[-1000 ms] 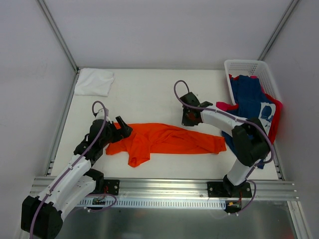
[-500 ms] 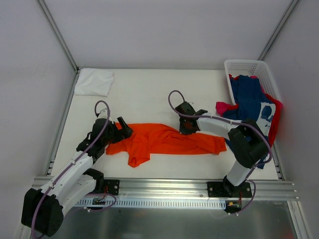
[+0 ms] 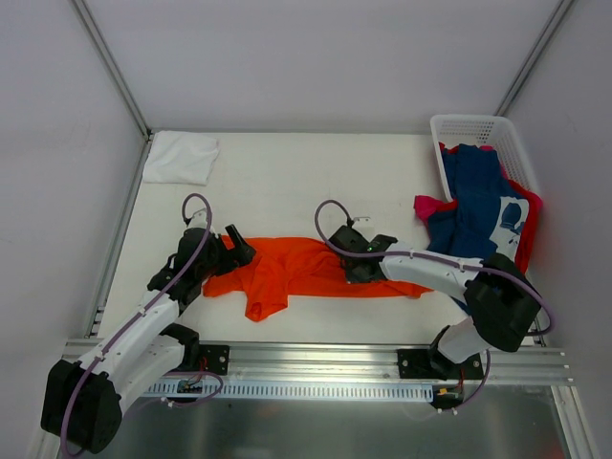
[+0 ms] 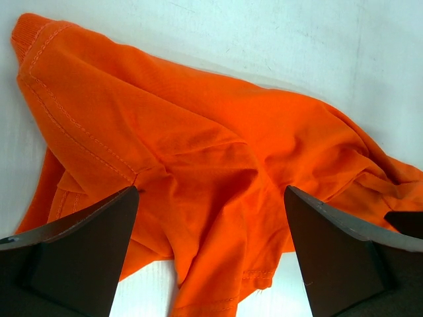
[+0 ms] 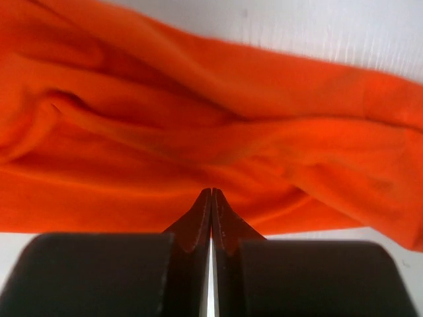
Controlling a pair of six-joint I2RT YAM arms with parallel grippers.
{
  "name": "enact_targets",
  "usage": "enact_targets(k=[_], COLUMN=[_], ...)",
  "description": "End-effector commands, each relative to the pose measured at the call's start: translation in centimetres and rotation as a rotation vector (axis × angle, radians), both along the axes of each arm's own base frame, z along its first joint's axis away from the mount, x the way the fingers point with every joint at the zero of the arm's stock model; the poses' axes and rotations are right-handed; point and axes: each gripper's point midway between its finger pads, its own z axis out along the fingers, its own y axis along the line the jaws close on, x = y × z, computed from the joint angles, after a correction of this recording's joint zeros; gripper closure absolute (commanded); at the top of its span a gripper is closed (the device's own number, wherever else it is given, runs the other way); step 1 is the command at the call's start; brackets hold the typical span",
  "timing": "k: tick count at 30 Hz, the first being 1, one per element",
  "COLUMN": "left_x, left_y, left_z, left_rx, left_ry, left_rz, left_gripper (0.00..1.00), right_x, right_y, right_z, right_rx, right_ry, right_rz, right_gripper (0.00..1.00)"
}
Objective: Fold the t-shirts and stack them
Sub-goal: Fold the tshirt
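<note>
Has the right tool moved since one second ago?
Yes. The right tool came toward the near aluminium rail, away from the white plastic lattice basket, and now sits over the bright orange cloth t-shirt.

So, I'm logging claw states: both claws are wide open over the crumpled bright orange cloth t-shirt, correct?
Not quite. Only the left claw is wide open over the crumpled bright orange cloth t-shirt; the right claw is shut tight over it, as the right wrist view shows.
</note>
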Motion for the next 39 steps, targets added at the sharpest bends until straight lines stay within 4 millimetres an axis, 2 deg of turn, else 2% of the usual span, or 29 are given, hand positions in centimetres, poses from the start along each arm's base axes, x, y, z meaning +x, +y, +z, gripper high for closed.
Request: enact_targets(k=[1,7,11,13,16,18,20,26,31,35,39], left_x=[0.3,0.2,0.1,0.3,0.2,0.2,0.1,-0.4,-0.1,-0.3,-0.8], left_y=[-0.3,-0.3,-0.2,-0.2,-0.5,-0.6,-0.5,-0.4,-0.5,-1.2,-1.6], left_z=[0.3,0.3,0.1,0.4,0.7,0.8,0.4,-1.9,-3.1,-3.0,-2.7], left_rx=[-0.009,-0.014,-0.012,-0.006,-0.023,-0.031,-0.029,-0.014,0.011,-0.012,-0.042], left_ry=[-0.030,-0.030,-0.029,-0.040,-0.039,-0.040,-0.029,0.055,0.111,0.127,0.139], left_rz=[-0.003,-0.003,-0.001,-0.003,-0.007,-0.007,-0.002,0.008,0.002,-0.025,-0.034], left_gripper=[0.07,0.07,0.07,0.06,0.07,0.07,0.07,0.20,0.21,0.21,0.22], right_x=[-1.7,-4.1,-5.1,-5.0,-5.0,-4.5,-4.5,-5.2,-5.7,-5.7,-5.8], right_y=[-2.0,-2.4,-1.9,-1.0,-1.4,-1.2,-1.0,-1.5,-2.6,-3.6,-3.7], right_z=[-0.4,-3.4,-3.8,-2.6,-0.3,2.2,4.3,7.4,7.8,7.3,6.6], right_rx=[-0.043,-0.038,-0.037,-0.031,-0.088,-0.089,-0.063,0.035,0.062,0.033,0.012], right_ry=[-0.014,0.022,0.012,-0.023,-0.071,-0.117,-0.149,-0.219,-0.249,-0.257,-0.246], right_rz=[-0.059,-0.072,-0.056,-0.027,-0.002,0.004,0.017,0.008,-0.011,-0.030,-0.033], right_gripper=[1.00,1.00,1.00,1.00,1.00,1.00,1.00,0.99,0.99,0.99,0.99])
